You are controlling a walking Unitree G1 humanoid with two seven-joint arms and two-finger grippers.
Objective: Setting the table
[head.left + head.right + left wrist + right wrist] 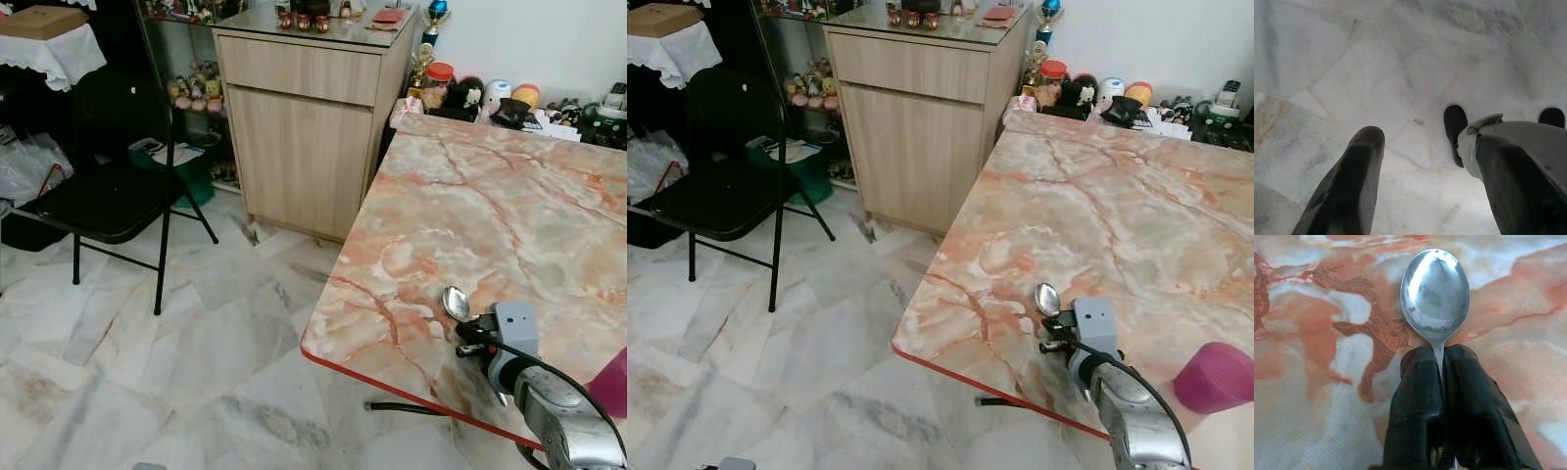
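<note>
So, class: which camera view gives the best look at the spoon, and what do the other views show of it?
The right wrist view: the spoon appears large, its bowl sharp, its neck pinched in the right end effector over the marble table. Both eye views show it small, near the table's front corner. The left wrist view looks at the floor.

Spoon point(1435, 293): we record polished metal, mirror-bright, its bowl throwing back reflections.

Right gripper point(1442, 357): matt black fingers point(1418, 396) of a slightly grainy, rubbery look, pressed against the spoon's neck; the arm behind is brushed silver metal.

Table point(490, 206): we note a glossy, smooth top in pink-orange marble pattern, edged in red.

Floor point(196, 333): polished white-grey marble tiles with soft sheen.

Cabinet point(304, 127), at eleven o'clock from the spoon: we list pale wood-grain, matt, under a shiny glass-like top.

Chair point(108, 186), at ten o'clock: black, matt seat on thin dark metal legs.

Left gripper point(1425, 166): matt black fingers.
</note>
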